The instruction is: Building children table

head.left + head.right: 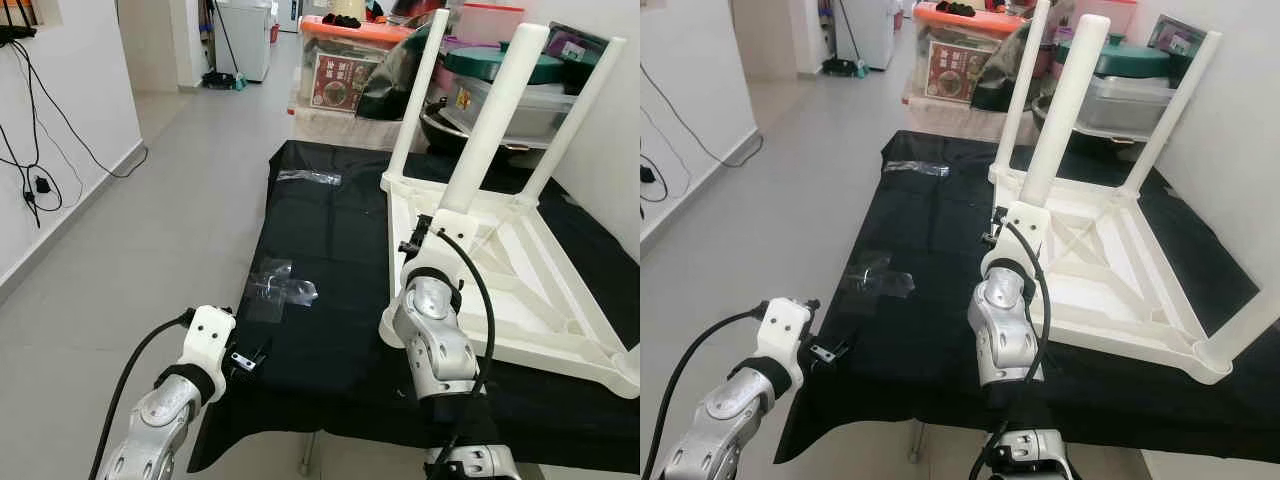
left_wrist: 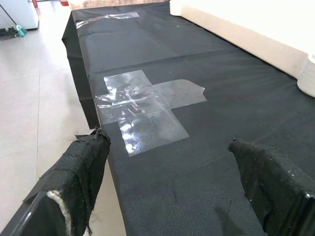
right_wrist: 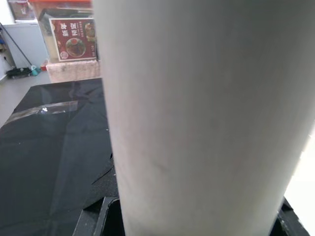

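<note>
So the white table (image 1: 520, 270) is lying upside down on a black cloth (image 1: 320, 250) spread over a low platform, toward the robot's right side, with four legs sticking up. The right gripper (image 1: 432, 228) is up against the near leg (image 1: 488, 125), right at its base where it meets the tabletop; in the right wrist view that leg (image 3: 206, 113) sits tight between the black fingers (image 3: 96, 219), so it looks clamped on it. The left gripper (image 1: 250, 358) hangs low at the near left edge of the cloth, its fingers (image 2: 83, 167) spread apart and holding nothing, just above the fabric. Ahead of it there's a cross of clear tape flat on the cloth, and another strip (image 1: 308, 177) lies further back. Behind the platform are storage boxes (image 1: 345, 60) and a stack of lidded containers.
</note>
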You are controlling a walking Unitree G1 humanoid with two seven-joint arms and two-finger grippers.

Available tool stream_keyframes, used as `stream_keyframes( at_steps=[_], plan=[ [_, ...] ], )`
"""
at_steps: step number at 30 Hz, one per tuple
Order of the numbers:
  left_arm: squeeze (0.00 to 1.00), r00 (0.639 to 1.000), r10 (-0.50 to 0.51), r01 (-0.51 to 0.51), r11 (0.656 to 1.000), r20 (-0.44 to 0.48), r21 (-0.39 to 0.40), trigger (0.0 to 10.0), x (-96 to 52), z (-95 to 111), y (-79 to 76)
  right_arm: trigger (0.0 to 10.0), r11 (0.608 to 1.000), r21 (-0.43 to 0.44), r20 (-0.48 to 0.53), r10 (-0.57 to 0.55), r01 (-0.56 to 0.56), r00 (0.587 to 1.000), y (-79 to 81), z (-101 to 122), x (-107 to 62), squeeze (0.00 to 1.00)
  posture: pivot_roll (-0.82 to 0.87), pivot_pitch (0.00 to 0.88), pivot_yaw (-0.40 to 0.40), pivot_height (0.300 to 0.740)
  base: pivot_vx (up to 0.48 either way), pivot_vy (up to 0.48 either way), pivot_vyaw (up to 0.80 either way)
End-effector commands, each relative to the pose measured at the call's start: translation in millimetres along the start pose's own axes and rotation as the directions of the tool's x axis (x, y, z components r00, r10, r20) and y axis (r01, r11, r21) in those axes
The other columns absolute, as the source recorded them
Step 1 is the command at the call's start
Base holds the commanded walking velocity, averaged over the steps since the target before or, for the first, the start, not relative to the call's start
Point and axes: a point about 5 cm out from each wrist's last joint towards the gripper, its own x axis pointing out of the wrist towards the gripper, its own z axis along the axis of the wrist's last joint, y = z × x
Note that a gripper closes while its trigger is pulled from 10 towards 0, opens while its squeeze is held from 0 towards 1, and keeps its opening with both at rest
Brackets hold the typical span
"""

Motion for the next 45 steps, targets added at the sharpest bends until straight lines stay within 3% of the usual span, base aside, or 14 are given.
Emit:
stream_keyframes(
  at_steps=[1, 7, 28, 29, 30, 40, 45],
  plan=[
    [0.00, 1.000, -0.006, 0.007, 1.000, -0.003, 0.022, 10.0, 2.0, -0.2, -1.7, 10.0, 0.996, -0.050, -0.231, -0.090, 0.080, 0.969, -28.3, -49.7, 0.4, 0.00, 0.03, 0.000, -0.084, 0.740, 0.000, 0.000, 0.00],
    [0.00, 1.000, -0.003, 0.004, 1.000, -0.009, 0.027, 10.0, 0.1, -2.1, 0.4, 10.0, 0.997, -0.053, -0.203, -0.070, 0.060, 0.977, -21.3, -44.8, -2.7, 0.00, 0.03, 0.000, -0.082, 0.740, 0.000, 0.000, 0.00],
    [0.00, 1.000, -0.007, 0.007, 1.000, 0.002, 0.030, 10.0, 3.4, -0.1, -1.3, 10.0, 0.998, -0.048, -0.117, -0.046, 0.040, 0.992, -18.7, -27.3, -4.0, 0.00, 0.03, 0.000, -0.083, 0.740, 0.000, 0.000, 0.00],
    [0.00, 1.000, -0.007, 0.007, 1.000, 0.001, 0.030, 10.0, 3.4, -0.2, -1.4, 10.0, 0.998, -0.043, -0.110, -0.043, 0.038, 0.993, -18.3, -26.0, -4.6, 0.64, 0.02, 0.000, -0.082, 0.740, 0.000, 0.000, 0.00],
    [0.00, 1.000, -0.006, 0.006, 1.000, 0.000, 0.029, 10.0, 3.3, -0.4, -1.4, 10.0, 0.999, -0.033, -0.096, -0.037, 0.034, 0.995, -17.9, -23.5, -5.2, 1.00, 0.02, 0.000, -0.082, 0.740, 0.000, 0.000, 0.00],
    [0.00, 1.000, -0.007, 0.007, 1.000, 0.000, 0.026, 10.0, 3.2, -0.8, -2.4, 10.0, 1.000, -0.001, -0.002, -0.013, 0.013, 1.000, -16.3, 1.5, -9.8, 1.00, 0.02, 0.000, -0.080, 0.740, 0.000, 0.000, 0.00],
    [0.00, 1.000, -0.009, 0.009, 1.000, 0.000, 0.024, 10.0, 3.1, -0.8, -2.3, 10.0, 0.999, 0.040, 0.069, 0.017, -0.020, 0.997, -15.9, 27.7, -12.5, 1.00, 0.01, 0.000, -0.076, 0.740, 0.000, 0.000, 0.00]
  ],
)
